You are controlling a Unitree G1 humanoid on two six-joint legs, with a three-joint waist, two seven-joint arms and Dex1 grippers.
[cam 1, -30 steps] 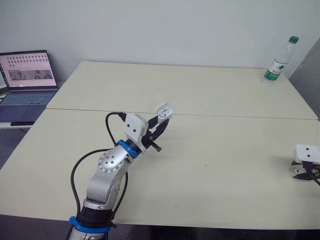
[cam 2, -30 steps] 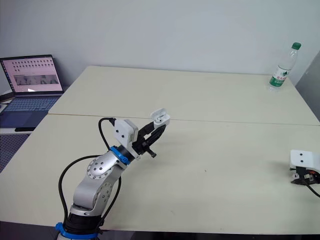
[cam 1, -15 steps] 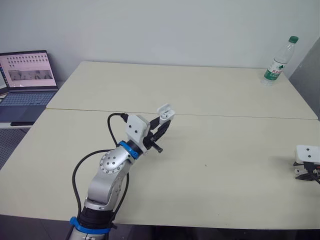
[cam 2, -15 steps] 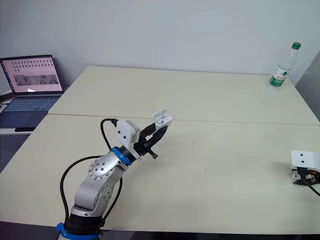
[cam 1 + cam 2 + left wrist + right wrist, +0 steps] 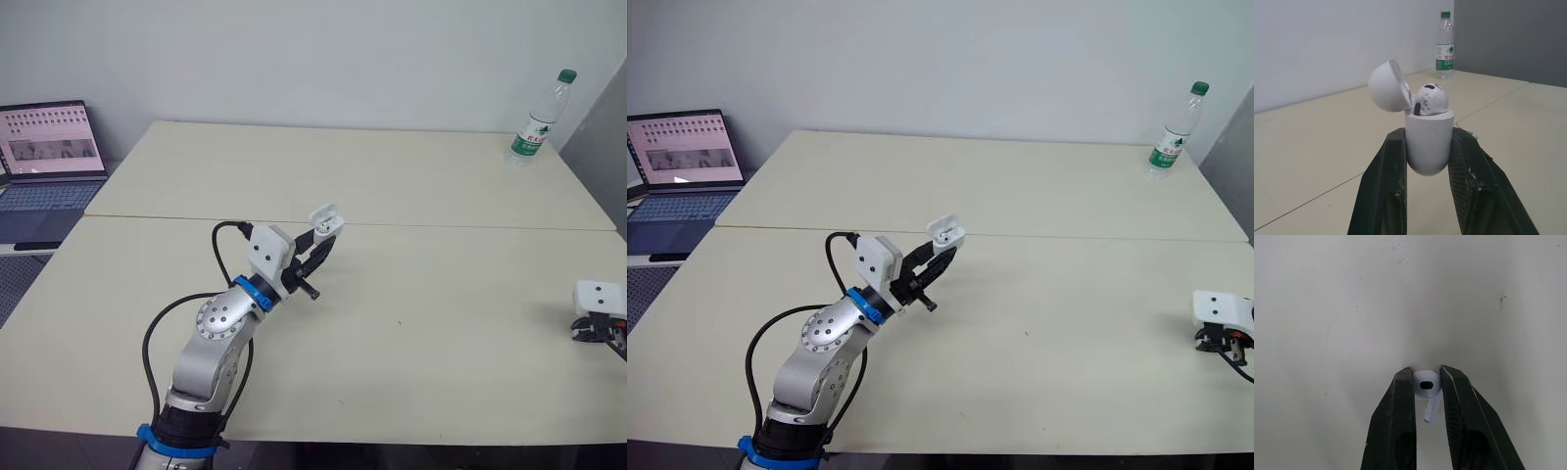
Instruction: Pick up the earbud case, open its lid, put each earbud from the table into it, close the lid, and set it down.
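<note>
One bud down, one to go, as far as I can judge. My left gripper (image 5: 319, 240) is clamped on the earbud case (image 5: 1429, 142), holding it up above the table (image 5: 441, 294) left of centre. The lid (image 5: 1387, 86) is flipped back and the first earbud (image 5: 1430, 99) is sitting in the mouth, though it looks perched high rather than fully seated.

My right gripper (image 5: 588, 333) is way over at the right edge of the table, low down, pinched shut on the second earbud (image 5: 1426, 384). I can't tell whether the bud is off the surface yet.

What matters for the coming move: the case is well apart from that right claw, off to its left and a bit farther back, so the right arm has to bring the bud across, or both arms meet in the middle.

The case's long axis runs across the left fingers, with the mouth pointing up. The second bud is gripped by its head, and its stem (image 5: 1432, 409) trails back toward the right wrist, along the fingers. My guess is it needs turning so the stem leads into the free slot.
</note>
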